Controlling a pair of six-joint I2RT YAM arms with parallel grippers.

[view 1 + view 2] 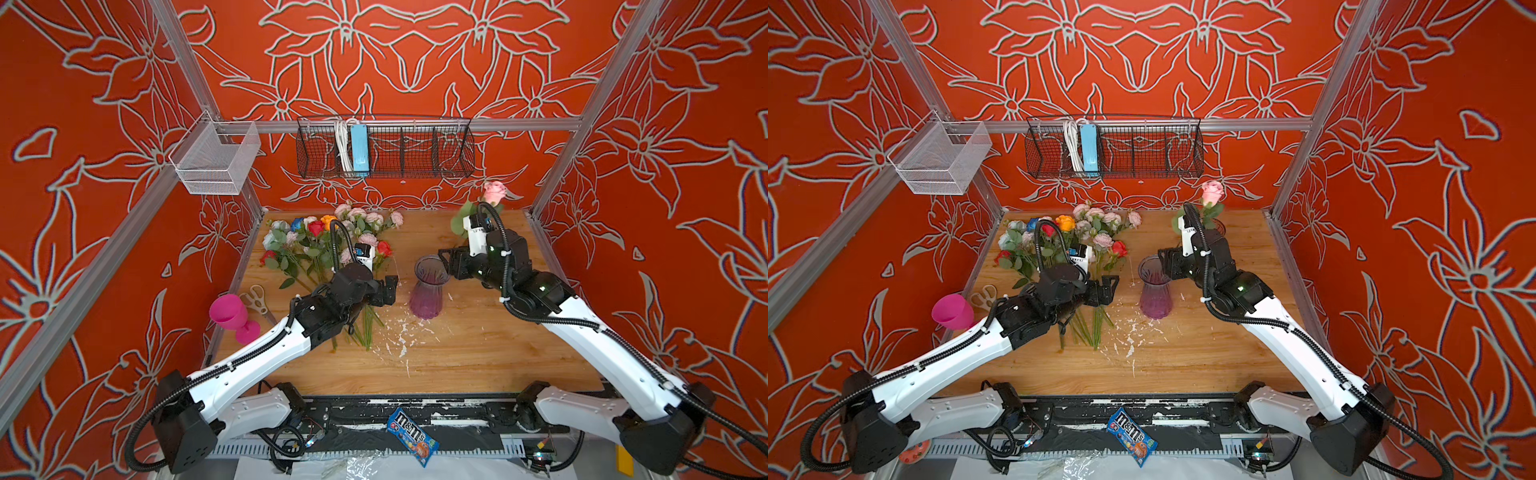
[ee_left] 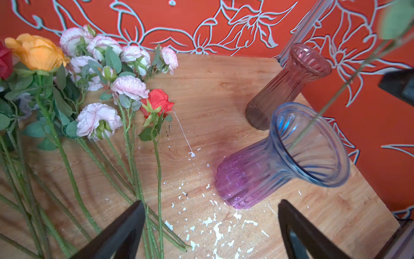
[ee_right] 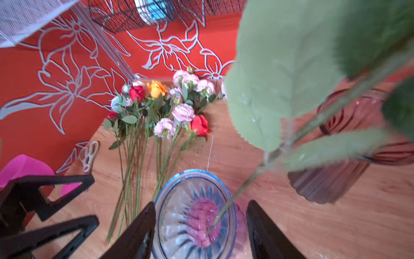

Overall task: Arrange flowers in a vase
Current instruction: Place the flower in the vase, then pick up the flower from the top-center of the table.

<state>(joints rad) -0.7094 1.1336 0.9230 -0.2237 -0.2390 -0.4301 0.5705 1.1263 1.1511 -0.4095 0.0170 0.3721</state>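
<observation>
On the wooden table (image 1: 478, 353), dead centre, stands the ribbed glass vase (image 1: 426, 299), purple at the foot and fading to blue at its flared rim. My right gripper (image 3: 201, 203) hangs right over that mouth, jaws apart, clamping nothing. The pink rose (image 1: 494, 192) stands free, its thin green stem slanting up between my jaws and its foot down on the vase's bottom. Its broad serrated leaves fill the right wrist view. My left gripper (image 2: 210, 201) is spread wide and empty, between that vase and the loose flowers (image 1: 320, 245), which lie flat with their stems toward me. Now the count: two vases, the second vase (image 2: 284, 87) reddish, ribbed and farther back. One rose is in. In the heap I make out one orange, one deep blue, three red, and ruffled pale pink heads too crowded to count.
</observation>
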